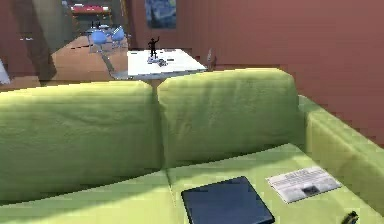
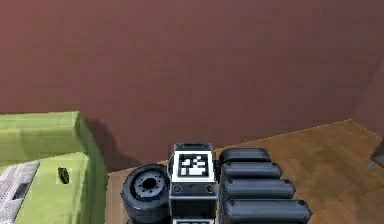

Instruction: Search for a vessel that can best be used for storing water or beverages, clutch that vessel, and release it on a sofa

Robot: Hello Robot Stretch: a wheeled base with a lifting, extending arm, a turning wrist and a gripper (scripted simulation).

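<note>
Forward view: a green sofa (image 1: 200, 120) fills the foreground, with two back cushions side by side and one armrest at the view's right. On its seat lies a dark flat slab (image 1: 227, 203). A folded newspaper (image 1: 303, 184) lies near the slab on its right, not touching it. Beyond the sofa's back stands a white worktop (image 1: 185, 65) carrying an upright dark statuette (image 1: 153, 46) and some small blobs (image 1: 160, 61). The blobs are too small to tell whether any of them is a vessel. Blue chairs (image 1: 105, 38) stand farther off, and a picture (image 1: 160, 12) hangs on the red-brown wall.

Arm side view: the sofa's end (image 2: 45, 140) sits at the view's left, with the newspaper's edge (image 2: 14, 185) on the seat and a small dark thing (image 2: 63, 174) near it on the green. The arm (image 2: 255, 190) rises from the bottom edge with a white marked square (image 2: 192, 165). Left of that square is the wrist's turning joint, seen as a dark round body. The gripper's fingers cannot be made out, so I cannot tell their state or whether they hold anything.
</note>
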